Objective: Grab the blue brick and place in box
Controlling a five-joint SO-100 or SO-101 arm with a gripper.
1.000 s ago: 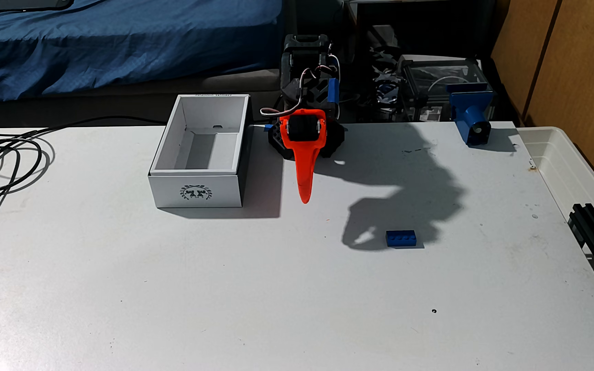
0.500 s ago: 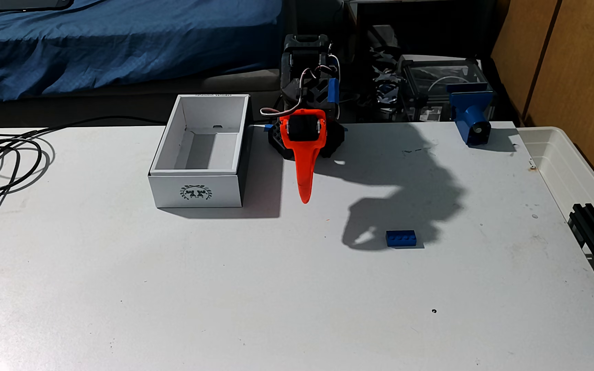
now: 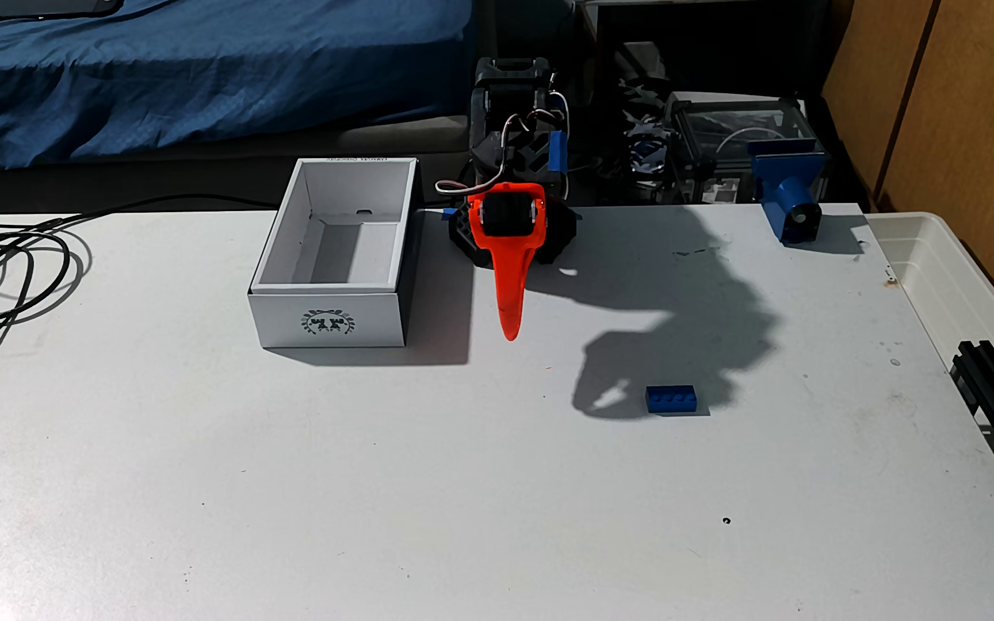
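One blue brick (image 3: 671, 399) lies flat on the white worktop (image 3: 423, 477), well right of the one open white box (image 3: 333, 263). Between them a single orange tool (image 3: 509, 334) points down, apparently closed, holding nothing.

Small bright-blue plastic studded brick (image 3: 671, 399) lying flat, studs up, well right of open white cardboard box (image 3: 327, 319), nearer the camera

Orange hand (image 3: 509, 334) pointing down, closed
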